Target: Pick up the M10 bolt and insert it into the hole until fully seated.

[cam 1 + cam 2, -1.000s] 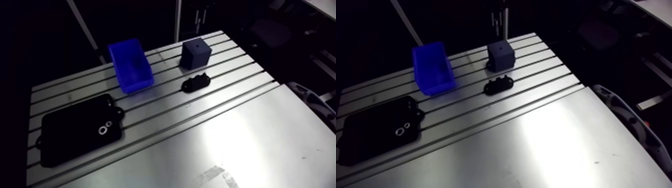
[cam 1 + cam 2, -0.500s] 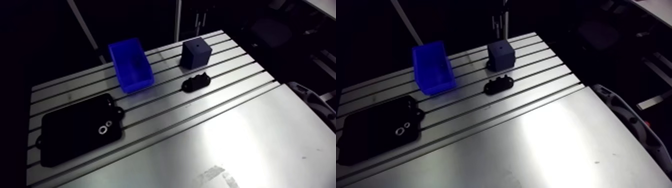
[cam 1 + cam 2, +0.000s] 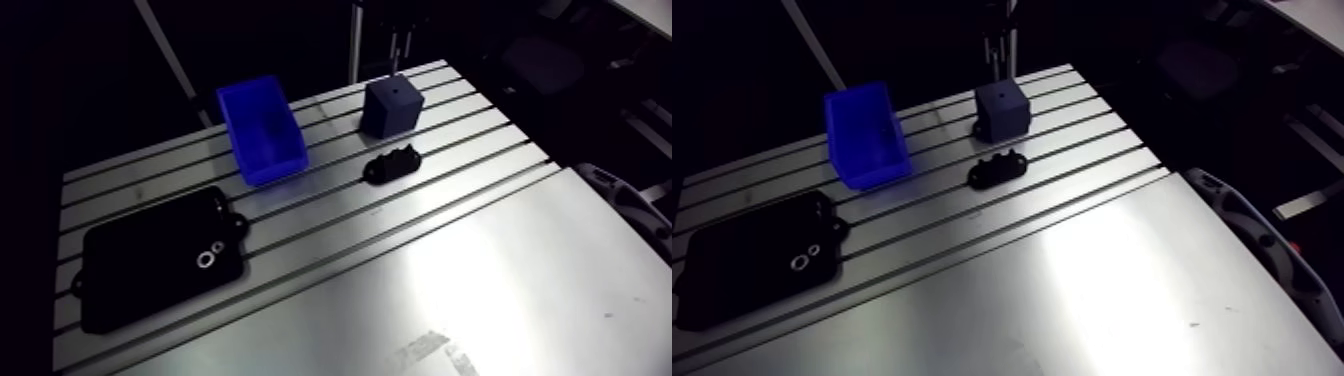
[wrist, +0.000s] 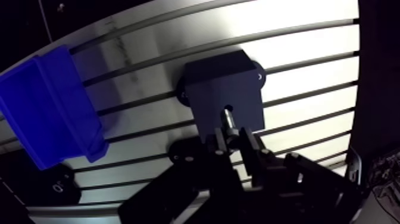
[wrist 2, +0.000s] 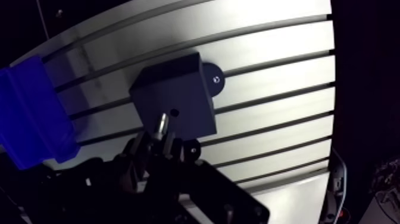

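Unmoved since the earlier frames: bin (image 3: pixel 262 130), block (image 3: pixel 392 105), clamp (image 3: pixel 392 165) and plate (image 3: pixel 150 265), all in the same places on the table (image 3: pixel 480 270). No shift made out in the arm view.

Wrist view:
- Gripper (image 4: pixel 232 141) closed on the bolt (image 4: pixel 228 121), with the shank pinched between the two fingers (image 4: pixel 219 143) and the free end sticking out ahead of the fingertips.
- Bolt held over the top face of the block, pointing toward the hole (image 5: pixel 174 111).
- Tip right at the hole in the left eye, just beside it in the right eye. Cannot tell whether it has entered the hole.
- Block dark blue and upright on the slotted table, with a base tab and screw (image 5: pixel 215 79) at one side.
- Bin off to one side of the block, well apart from the bolt.
- Clamp partly hidden under the gripper, near the block's nearer side.

Arm view:
- Block near the far edge of the table, clamp just in front of it, bin beside both.
- Plate with two rings (image 3: pixel 205 260) well apart from them, toward the other end.
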`<state>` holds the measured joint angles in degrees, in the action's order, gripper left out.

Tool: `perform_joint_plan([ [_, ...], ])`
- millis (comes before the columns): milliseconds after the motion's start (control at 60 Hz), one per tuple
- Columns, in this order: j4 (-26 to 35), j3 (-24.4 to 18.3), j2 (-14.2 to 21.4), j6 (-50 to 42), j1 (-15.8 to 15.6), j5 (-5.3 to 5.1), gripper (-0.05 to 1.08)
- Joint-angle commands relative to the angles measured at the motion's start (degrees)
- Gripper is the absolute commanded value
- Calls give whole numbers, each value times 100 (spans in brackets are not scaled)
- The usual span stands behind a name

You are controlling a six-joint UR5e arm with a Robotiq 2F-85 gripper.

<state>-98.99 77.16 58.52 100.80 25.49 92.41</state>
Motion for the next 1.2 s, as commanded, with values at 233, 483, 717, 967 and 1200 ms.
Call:
perform_joint_plan([
  [233,-45,126,4,-3,0,27,108],
  [483,-81,162,4,6,9,27,108],
  [717,-81,163,-4,7,26,18,108],
  [967,-81,172,-4,14,35,18,108],
  [1200,-81,181,-13,15,53,18,108],
])
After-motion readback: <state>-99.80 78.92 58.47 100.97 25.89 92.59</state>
